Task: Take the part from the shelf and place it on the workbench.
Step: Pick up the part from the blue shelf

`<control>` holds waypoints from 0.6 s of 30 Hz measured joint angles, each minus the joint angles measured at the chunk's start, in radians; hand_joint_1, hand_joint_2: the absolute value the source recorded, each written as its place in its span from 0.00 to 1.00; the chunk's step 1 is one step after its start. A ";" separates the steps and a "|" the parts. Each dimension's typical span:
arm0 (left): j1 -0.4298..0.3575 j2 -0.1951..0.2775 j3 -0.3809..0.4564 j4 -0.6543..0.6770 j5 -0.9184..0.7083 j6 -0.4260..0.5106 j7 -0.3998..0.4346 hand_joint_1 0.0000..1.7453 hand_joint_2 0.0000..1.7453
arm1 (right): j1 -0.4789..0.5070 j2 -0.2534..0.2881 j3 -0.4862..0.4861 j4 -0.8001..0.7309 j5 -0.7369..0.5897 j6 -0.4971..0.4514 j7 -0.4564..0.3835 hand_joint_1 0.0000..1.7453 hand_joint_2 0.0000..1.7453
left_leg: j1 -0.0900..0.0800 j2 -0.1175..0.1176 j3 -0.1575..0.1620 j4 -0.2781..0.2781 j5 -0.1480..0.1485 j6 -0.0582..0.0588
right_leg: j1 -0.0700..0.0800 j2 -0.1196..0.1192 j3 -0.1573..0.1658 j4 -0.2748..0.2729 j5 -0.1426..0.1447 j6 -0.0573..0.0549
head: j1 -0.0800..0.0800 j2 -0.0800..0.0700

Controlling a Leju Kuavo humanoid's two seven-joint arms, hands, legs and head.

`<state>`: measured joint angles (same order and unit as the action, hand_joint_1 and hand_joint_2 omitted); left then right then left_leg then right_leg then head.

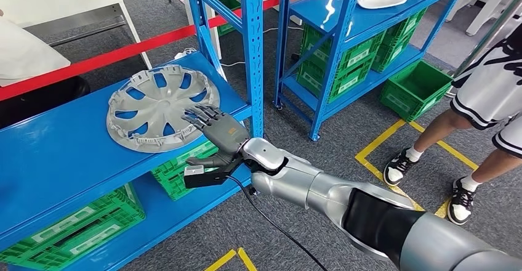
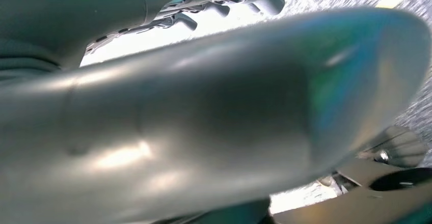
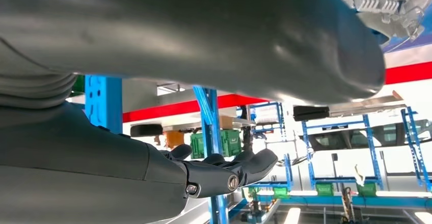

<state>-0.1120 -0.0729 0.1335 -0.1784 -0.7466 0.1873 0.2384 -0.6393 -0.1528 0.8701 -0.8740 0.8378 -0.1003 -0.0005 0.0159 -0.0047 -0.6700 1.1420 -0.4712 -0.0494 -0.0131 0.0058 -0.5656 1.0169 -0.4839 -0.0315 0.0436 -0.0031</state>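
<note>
Right hand (image 1: 216, 132), dark-fingered on a silver arm, reaches in from 5 o'clock to the near edge of the blue metal shelf (image 1: 55, 154). Fingers spread wide and flat, lying over the rim of the grey plastic wheel cover (image 1: 159, 108) at its 4 o'clock side; thumb (image 1: 206, 159) sits apart, below the shelf edge. Nothing is clasped; fingertips appear to touch the cover, but firm contact cannot be told. In the right wrist view the hand (image 3: 224, 175) shows fingers extended and unclosed, with the ribbed grey edge of the cover (image 3: 389, 2) at the frame corner.

Wheel cover lies flat on the shelf top, toward the shelf's right end, beside the blue upright post (image 1: 252, 43).

Left hand (image 2: 214, 5): fingers partly seen past a blurred grey surface; how far open cannot be told.

Green plastic crates (image 1: 74, 228) on the lower shelf. A person's legs in black-and-white shoes (image 1: 458, 200) stand at 3 o'clock on the grey carpet.
</note>
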 joint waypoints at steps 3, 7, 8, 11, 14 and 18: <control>-0.004 0.000 0.000 0.000 -0.002 0.000 0.000 0.00 0.00 | 0.001 0.000 0.000 0.000 0.001 0.000 0.001 0.00 0.00 | -0.003 0.005 0.035 -0.107 0.030 0.011 | -0.002 -0.001 0.011 0.007 -0.021 0.020 | -0.009 0.000; -0.006 0.002 0.000 0.000 -0.002 0.000 0.002 0.00 0.00 | 0.003 0.000 0.000 -0.002 0.005 -0.003 0.002 0.00 0.00 | -0.005 0.005 0.045 -0.108 0.030 0.046 | -0.001 -0.004 0.010 0.025 -0.043 0.046 | -0.004 0.000; -0.008 0.001 0.000 0.000 -0.002 0.000 0.002 0.00 0.00 | 0.002 0.000 0.000 -0.003 0.006 -0.004 0.003 0.00 0.00 | -0.003 0.004 0.050 -0.110 0.028 0.053 | -0.002 -0.005 -0.007 0.057 -0.056 0.050 | -0.002 0.000; -0.011 0.001 0.000 -0.001 -0.002 0.000 0.002 0.00 0.00 | 0.006 0.001 0.000 -0.003 0.008 -0.006 0.005 0.00 0.00 | -0.007 0.002 0.060 -0.110 0.015 0.064 | -0.001 -0.005 -0.125 0.237 -0.104 0.055 | 0.004 0.000; -0.008 0.001 0.000 0.000 -0.002 0.000 0.002 0.00 0.00 | 0.019 0.001 0.000 -0.003 0.012 -0.007 0.008 0.00 0.00 | -0.014 -0.002 0.079 -0.110 -0.002 0.066 | 0.003 -0.004 -0.163 0.227 -0.035 0.043 | 0.006 0.000; -0.010 0.000 0.000 -0.001 -0.001 0.000 0.001 0.00 0.00 | 0.015 0.001 0.000 -0.004 0.014 -0.008 0.015 0.00 0.00 | -0.020 -0.005 0.099 -0.112 -0.022 0.054 | 0.021 -0.005 -0.083 0.023 0.056 0.011 | 0.000 0.000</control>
<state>-0.1225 -0.0733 0.1339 -0.1790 -0.7479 0.1868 0.2393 -0.6245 -0.1513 0.8705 -0.8780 0.8522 -0.1086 0.0140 -0.0036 -0.0094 -0.5713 1.0300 -0.4929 0.0049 0.0079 0.0013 -0.6487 1.0400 -0.4283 -0.0202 0.0438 -0.0031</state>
